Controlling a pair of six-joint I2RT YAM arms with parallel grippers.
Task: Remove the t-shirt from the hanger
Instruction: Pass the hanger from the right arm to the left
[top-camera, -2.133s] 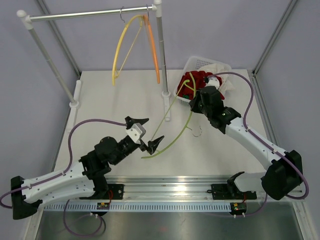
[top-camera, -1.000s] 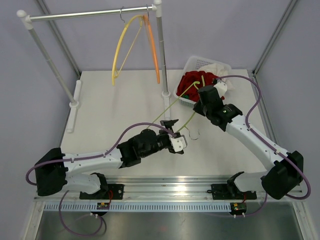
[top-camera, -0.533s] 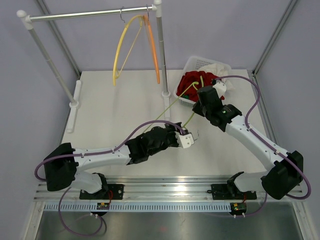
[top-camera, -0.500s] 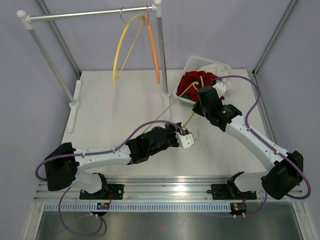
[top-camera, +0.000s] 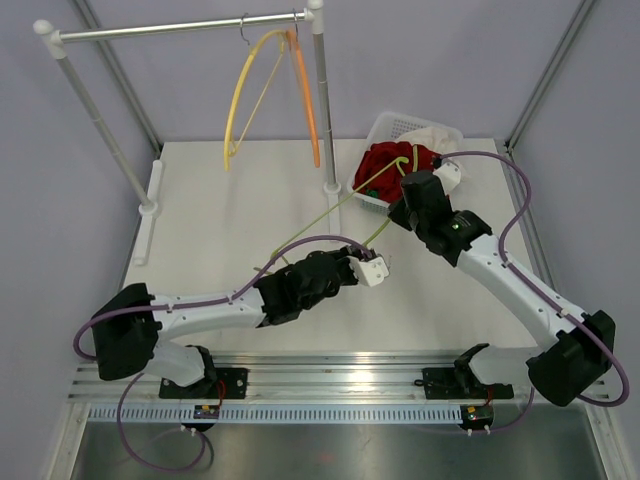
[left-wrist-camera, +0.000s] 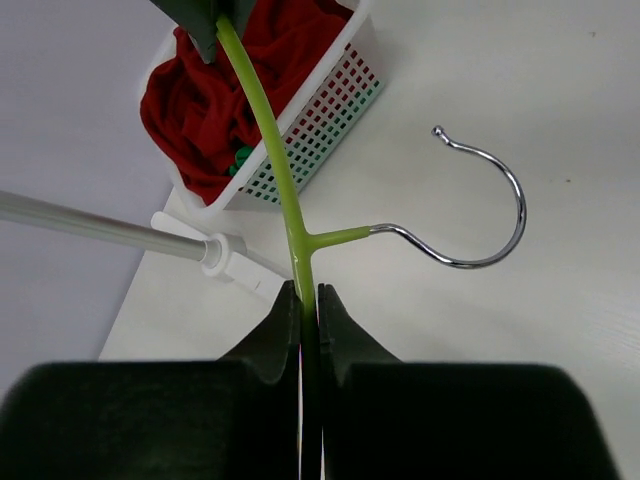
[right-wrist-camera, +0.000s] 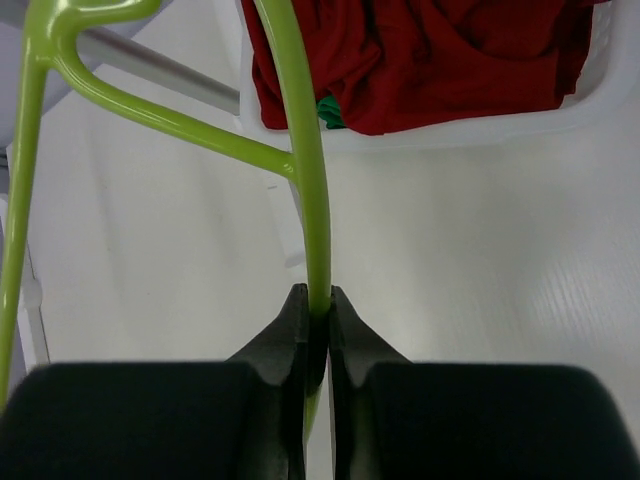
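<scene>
Left wrist: I am clamping left gripper (left-wrist-camera: 309, 300) on green hanger (left-wrist-camera: 270, 140) beside its hook (left-wrist-camera: 522, 215), right gripper (right-wrist-camera: 318, 300) pinching it too.

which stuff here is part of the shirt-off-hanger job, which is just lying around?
Job: green hanger, red t-shirt, left tool, right tool (both shut on the hanger).
Lying about: yellow hanger, orange hanger, rail, white basket, white cloth.
</scene>
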